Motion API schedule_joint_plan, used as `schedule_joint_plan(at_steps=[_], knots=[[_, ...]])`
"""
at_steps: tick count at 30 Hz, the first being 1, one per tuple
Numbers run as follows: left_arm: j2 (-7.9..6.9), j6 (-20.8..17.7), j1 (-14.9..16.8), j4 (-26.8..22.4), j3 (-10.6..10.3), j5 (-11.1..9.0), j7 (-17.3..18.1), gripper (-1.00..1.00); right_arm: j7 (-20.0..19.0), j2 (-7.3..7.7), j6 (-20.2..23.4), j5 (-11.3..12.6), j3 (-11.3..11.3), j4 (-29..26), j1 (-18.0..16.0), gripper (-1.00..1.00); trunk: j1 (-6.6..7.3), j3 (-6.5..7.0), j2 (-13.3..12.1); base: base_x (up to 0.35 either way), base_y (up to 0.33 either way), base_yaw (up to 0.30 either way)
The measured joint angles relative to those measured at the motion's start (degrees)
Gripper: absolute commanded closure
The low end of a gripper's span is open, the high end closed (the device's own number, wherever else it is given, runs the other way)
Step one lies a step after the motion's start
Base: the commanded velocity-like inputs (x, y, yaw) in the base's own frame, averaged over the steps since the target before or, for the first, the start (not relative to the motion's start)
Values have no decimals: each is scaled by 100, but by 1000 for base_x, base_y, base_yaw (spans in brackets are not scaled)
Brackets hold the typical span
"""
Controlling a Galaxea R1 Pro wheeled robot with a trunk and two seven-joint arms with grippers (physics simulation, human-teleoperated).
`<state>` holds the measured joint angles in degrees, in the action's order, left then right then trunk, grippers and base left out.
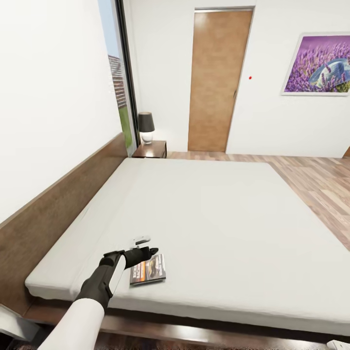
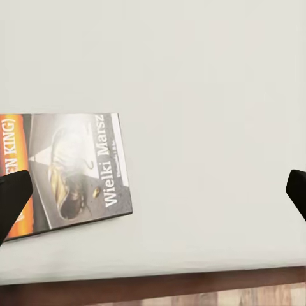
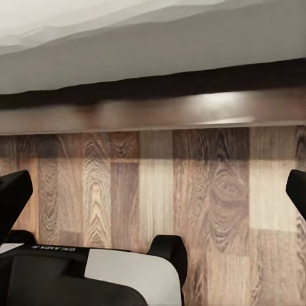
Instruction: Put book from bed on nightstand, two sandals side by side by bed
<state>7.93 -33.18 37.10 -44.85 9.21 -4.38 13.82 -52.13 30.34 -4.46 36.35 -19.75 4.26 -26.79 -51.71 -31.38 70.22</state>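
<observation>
Book (image 1: 148,270) first: from the head camera you see it lying flat near the side edge of the bed (image 1: 209,209), with your left claw (image 1: 146,253) hovering just over its far-left corner, because that edge is within reach and a nightstand (image 1: 150,149) waits far off by the headboard. Through the left wrist camera the book (image 2: 70,172) lies off to one side of the wide-open claw, one finger (image 2: 13,201) above its edge, so I judge you should centre before closing. Your right wrist camera faces the bed frame (image 3: 153,108) and plank floor (image 3: 166,191), its claw open and empty.
</observation>
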Motion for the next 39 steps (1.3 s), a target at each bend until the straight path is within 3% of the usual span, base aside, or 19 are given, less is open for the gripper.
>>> schedule_joint_plan(at_steps=[18, 23, 28, 33, 39], knots=[[-15, -125, 64, -183, 9, -5, -9, -100, 0, 0, 0, -8, 0, 0, 8, -100, 0, -161, 0, 0, 0, 0], [-31, -769, 760, -318, 24, -19, -12, -100, 0, 0, 0, -8, 0, 0, 7, -100, 0, -206, 0, 0, 0, 0], [-76, -1080, 1219, -341, 46, -47, -8, -100, 0, 0, 0, -8, 0, 0, 7, -100, 0, -251, 0, 0, 0, 0], [-65, -1127, 1319, -328, 35, -340, -19, -100, -5, 0, 0, -8, 0, 0, 8, -100, 0, -286, 0, 0, 0, 0], [-70, -1133, 1311, -306, 42, -990, -39, -100, -9, 0, 0, -8, 0, 0, 8, -100, 0, -292, 0, 0, 0, 0]])
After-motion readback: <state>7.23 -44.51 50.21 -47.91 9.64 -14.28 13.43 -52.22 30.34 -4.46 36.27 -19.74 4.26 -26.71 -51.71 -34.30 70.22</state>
